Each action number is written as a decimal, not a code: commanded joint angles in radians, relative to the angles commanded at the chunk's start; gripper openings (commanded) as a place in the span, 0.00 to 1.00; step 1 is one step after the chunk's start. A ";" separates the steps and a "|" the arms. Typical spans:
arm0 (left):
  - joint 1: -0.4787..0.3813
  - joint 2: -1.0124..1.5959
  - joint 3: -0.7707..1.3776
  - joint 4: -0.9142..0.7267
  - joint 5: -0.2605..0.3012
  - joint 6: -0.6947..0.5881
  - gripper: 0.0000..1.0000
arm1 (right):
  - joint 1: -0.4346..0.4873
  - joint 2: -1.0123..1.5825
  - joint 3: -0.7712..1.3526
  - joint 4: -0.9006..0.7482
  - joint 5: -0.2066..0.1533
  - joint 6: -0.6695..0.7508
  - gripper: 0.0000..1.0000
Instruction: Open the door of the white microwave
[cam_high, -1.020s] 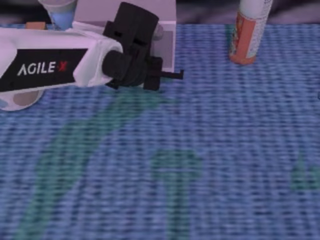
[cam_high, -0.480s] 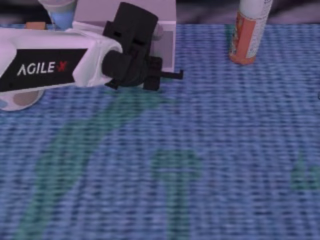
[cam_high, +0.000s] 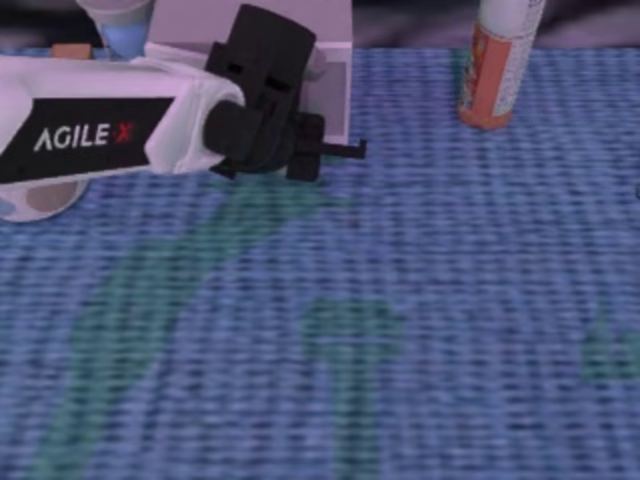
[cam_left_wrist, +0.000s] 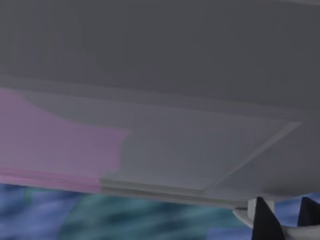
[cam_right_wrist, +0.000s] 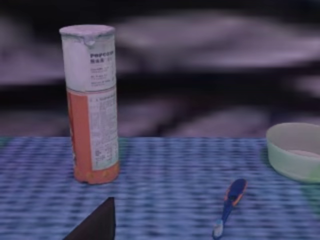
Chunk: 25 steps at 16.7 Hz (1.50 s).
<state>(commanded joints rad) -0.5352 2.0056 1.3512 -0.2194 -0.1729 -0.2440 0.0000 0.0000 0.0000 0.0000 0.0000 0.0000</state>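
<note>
White microwave sits at far left of the table, mostly under the left arm. Door fills the left wrist view up close, grey window over a pinkish cavity floor. Left gripper is at the microwave's front right corner; fingers' gap can't tell. Right gripper not seen in top view; can't tell its fingers. Orange-white canister far right; toothbrush & pale green bowl nearby.

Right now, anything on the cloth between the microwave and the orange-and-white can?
No. In the top view the blue cloth between the microwave and the can is bare.
</note>
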 joint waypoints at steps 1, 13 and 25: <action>0.000 0.000 0.000 0.000 0.000 0.000 0.00 | 0.000 0.000 0.000 0.000 0.000 0.000 1.00; 0.017 -0.041 -0.061 0.030 0.054 0.064 0.00 | 0.000 0.000 0.000 0.000 0.000 0.000 1.00; 0.018 -0.042 -0.063 0.031 0.055 0.067 0.00 | 0.000 0.000 0.000 0.000 0.000 0.000 1.00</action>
<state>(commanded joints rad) -0.5169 1.9635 1.2879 -0.1888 -0.1176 -0.1772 0.0000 0.0000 0.0000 0.0000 0.0000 0.0000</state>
